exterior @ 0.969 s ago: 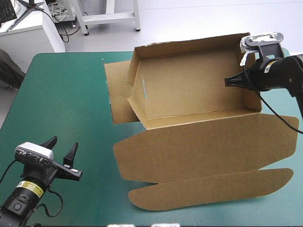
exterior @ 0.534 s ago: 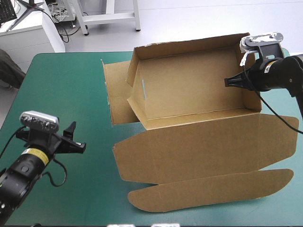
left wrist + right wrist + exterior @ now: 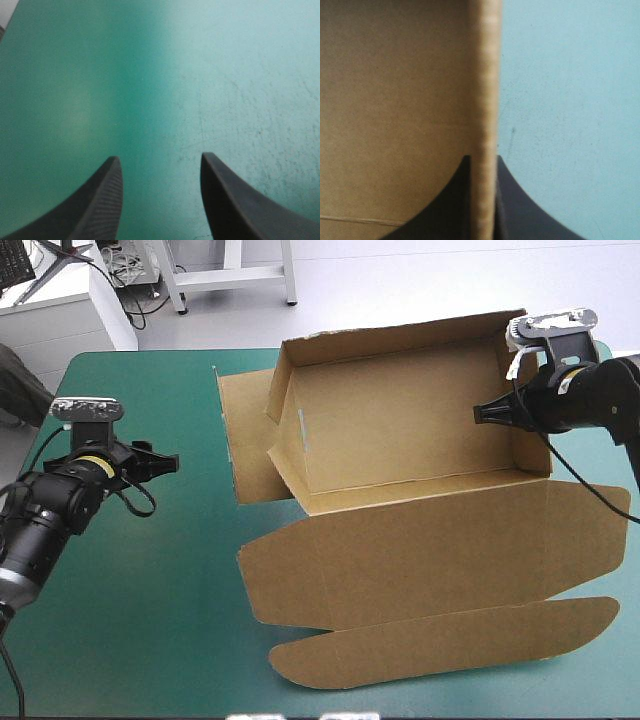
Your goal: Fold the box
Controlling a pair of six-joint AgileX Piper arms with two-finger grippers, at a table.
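Box (image 3: 400,440) is sitting toward the far right of the bench (image 3: 150,570), with far and left walls raised and the tray open. Right tool (image 3: 482,412) is grasping the right wall (image 3: 532,452), clamped nearly closed across the board's top edge, so I'm holding that wall upright. Lid (image 3: 430,555) is lying flat toward the near edge, with its rounded tuck flap (image 3: 450,640) nearest me. Side flap (image 3: 245,440) is lying flat outside the left wall, not yet tucked.

Left tool (image 3: 160,460) is hovering released, gap wide, over bare bench, well apart from the box and pointing toward that side flap.

My read: the right side is anchoring the box so it isn't sliding while the left goes for the flap. Risk: pushing the flap could be shoving the whole tray if the pinch slips.
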